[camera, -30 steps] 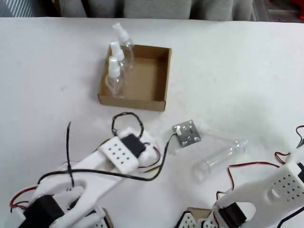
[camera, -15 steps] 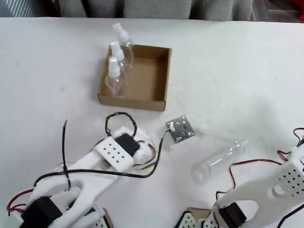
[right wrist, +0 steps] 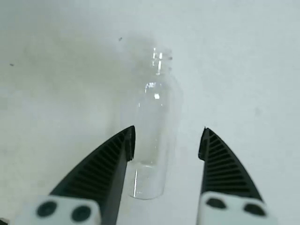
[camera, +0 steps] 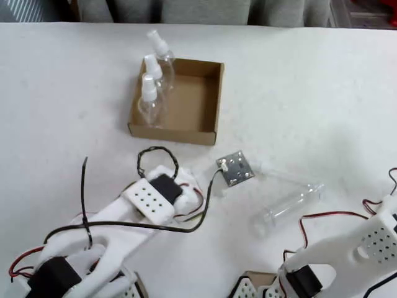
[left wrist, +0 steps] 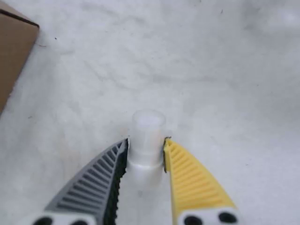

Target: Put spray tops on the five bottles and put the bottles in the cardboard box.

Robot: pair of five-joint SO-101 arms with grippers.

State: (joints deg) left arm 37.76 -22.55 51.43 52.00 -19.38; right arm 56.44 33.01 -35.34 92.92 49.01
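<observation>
left gripper (left wrist: 146, 143): we see it clamped on spray top (left wrist: 148, 133), lower part hidden
right gripper (right wrist: 167, 135): spread wide, lying bottle (right wrist: 152, 136) seen between its fingers
cardboard box (left wrist: 13, 56): cut off at edge

The table (camera: 322, 93) is recorded as plain white, the cardboard box (camera: 186, 102) at upper centre of the high view as plain brown, and the three bottles (camera: 151, 107) at its left edge as clear with white tops. A clear, colourless bottle (camera: 288, 208) is noted right of centre near a silver square plate (camera: 234, 169), and both arms are logged as white with black motor blocks, dot-perforated panels (camera: 149, 200) and red and black wires (camera: 322, 216). On the left gripper (left wrist: 145, 143) one ribbed finger (left wrist: 91, 190) is recorded grey edged in black and the other (left wrist: 190, 180) yellow, with a white spray top (left wrist: 148, 126) between them, while the ribbed fingers (right wrist: 101, 171) of the right gripper (right wrist: 167, 136) are recorded black on white bases.
</observation>
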